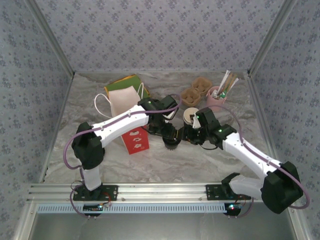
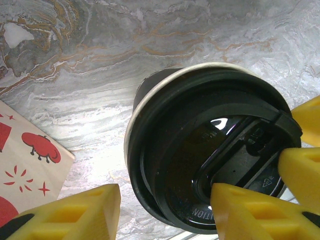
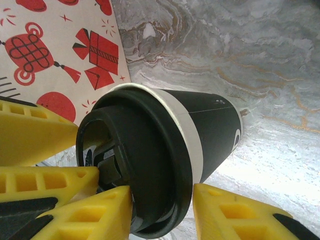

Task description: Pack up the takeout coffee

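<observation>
Takeout coffee [image 1: 171,142] is just to the right of the red-and-white bag [image 1: 136,141], close to the bag's red end and low down by the table [image 1: 200,160]. We cannot tell if the cup stands flat on the table. It has a black lid [image 2: 200,150], a white rim and a dark sleeve. Both hands meet at the cup. The left hand [image 2: 167,195] is on the bag's side. It is about half open, with one yellow finger [image 2: 80,212] beside the cup and the other over the lid. We cannot tell if it squeezes the cup. The right hand [image 3: 162,195] is on the side away from the bag. It is open a little, with the lid's edge between its two fingers. We cannot tell if it grips the lid. A pink cup of sticks [image 1: 216,100] stands far to the right of the bag, near the back.
</observation>
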`<control>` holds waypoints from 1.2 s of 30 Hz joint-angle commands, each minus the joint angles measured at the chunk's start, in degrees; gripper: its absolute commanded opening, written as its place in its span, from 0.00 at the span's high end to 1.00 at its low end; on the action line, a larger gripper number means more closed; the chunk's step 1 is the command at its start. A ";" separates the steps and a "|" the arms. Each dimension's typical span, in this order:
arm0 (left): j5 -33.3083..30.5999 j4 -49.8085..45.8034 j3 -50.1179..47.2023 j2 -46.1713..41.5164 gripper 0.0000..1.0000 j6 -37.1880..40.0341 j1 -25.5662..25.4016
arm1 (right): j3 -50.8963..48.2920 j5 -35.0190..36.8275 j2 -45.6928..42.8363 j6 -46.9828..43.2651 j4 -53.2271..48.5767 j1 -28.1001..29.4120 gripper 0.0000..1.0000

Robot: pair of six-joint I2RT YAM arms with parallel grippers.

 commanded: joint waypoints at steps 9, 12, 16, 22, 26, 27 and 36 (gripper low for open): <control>-1.90 -2.44 2.69 0.07 0.49 -0.17 0.92 | 0.79 1.54 1.54 -2.10 -1.11 1.33 0.65; -0.52 -1.17 2.22 -0.81 0.49 -0.85 1.55 | 1.01 1.81 1.61 -2.41 -1.17 1.27 0.65; 1.77 1.01 -0.42 -1.45 0.50 -1.56 2.35 | 1.13 1.76 1.42 -2.45 -1.25 1.37 0.64; 6.69 6.76 -5.62 -3.03 0.53 -4.12 4.07 | 1.19 1.91 1.11 -2.41 -1.54 1.54 0.64; 6.68 6.72 -6.46 -3.39 0.53 -4.11 4.05 | 1.21 2.36 0.87 -2.74 -2.46 1.58 0.64; 6.57 6.74 -6.74 -3.48 0.54 -4.04 4.02 | 1.05 2.55 0.76 -2.82 -2.52 1.55 0.64; 5.76 6.51 -8.77 -2.06 0.55 -3.64 3.43 | -0.69 3.91 1.33 -4.15 -3.79 1.43 0.64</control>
